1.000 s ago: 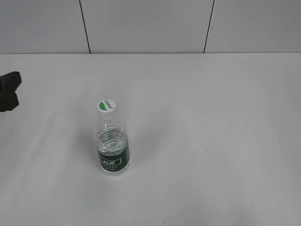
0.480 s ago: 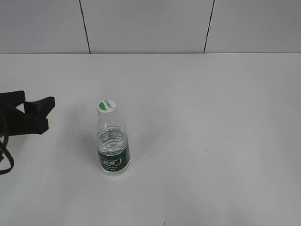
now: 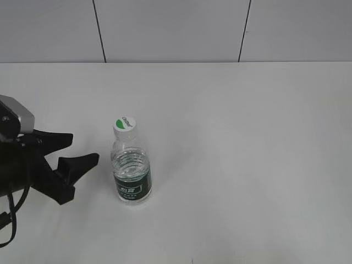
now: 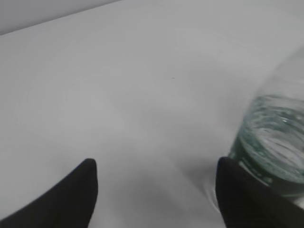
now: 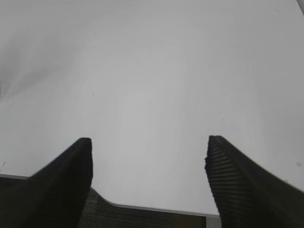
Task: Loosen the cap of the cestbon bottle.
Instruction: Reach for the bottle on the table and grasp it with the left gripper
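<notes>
Approaching stage: left pincer was spread wide, just left of the cestbon bottle, not touching. Bottle stood upright on the white counter, left of centre, long axis vertical, cap pointing up and untouched. Right pincer was spread over bare counter. Next move likely: close left pincer around the body to brace it.

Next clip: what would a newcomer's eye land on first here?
The small clear plastic water bottle with a dark green label stands upright, alone, left of centre on the white table, its round white screw cap with a green mark on. Just to its left, the black left claw is open, pointing at the bottle without touching it.
</notes>
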`<act>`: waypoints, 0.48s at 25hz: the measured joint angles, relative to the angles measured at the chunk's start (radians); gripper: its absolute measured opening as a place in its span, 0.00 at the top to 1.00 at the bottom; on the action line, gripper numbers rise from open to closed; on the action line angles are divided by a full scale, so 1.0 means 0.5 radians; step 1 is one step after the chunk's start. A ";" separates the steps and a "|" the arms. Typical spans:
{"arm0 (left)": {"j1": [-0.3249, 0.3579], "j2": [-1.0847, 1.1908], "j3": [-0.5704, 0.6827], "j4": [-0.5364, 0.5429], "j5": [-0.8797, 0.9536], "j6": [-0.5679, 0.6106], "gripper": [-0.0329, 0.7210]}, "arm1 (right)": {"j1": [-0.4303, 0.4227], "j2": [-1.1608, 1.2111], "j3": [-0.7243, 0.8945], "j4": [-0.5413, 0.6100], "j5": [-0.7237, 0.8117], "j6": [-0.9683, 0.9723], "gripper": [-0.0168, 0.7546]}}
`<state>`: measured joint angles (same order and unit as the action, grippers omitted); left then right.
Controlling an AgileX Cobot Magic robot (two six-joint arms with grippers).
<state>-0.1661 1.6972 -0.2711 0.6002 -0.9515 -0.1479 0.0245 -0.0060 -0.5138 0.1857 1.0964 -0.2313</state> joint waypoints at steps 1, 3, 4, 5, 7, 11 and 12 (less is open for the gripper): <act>0.000 0.000 0.000 0.083 -0.001 0.000 0.33 | 0.000 0.000 0.000 0.000 0.000 0.000 0.24; 0.000 0.000 0.000 0.225 -0.004 0.000 0.33 | 0.000 0.000 0.000 0.000 0.000 0.000 0.24; 0.000 0.000 0.000 0.268 0.001 0.000 0.33 | 0.000 0.000 0.000 0.000 0.000 0.000 0.24; 0.000 0.000 0.000 0.321 0.014 0.000 0.33 | 0.000 0.000 0.000 0.000 0.000 0.000 0.24; 0.000 0.000 0.000 0.453 0.024 -0.002 0.33 | 0.000 0.000 0.000 0.000 0.000 0.000 0.24; 0.000 0.000 0.000 0.706 -0.043 -0.004 0.34 | 0.000 0.000 0.000 0.000 0.000 0.000 0.24; 0.000 0.000 0.000 0.731 -0.072 -0.004 0.34 | 0.000 0.000 0.000 0.000 0.000 0.000 0.24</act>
<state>-0.1661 1.6972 -0.2711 0.9656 -0.9877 -0.1500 0.0245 -0.0060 -0.5138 0.1857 1.0964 -0.2313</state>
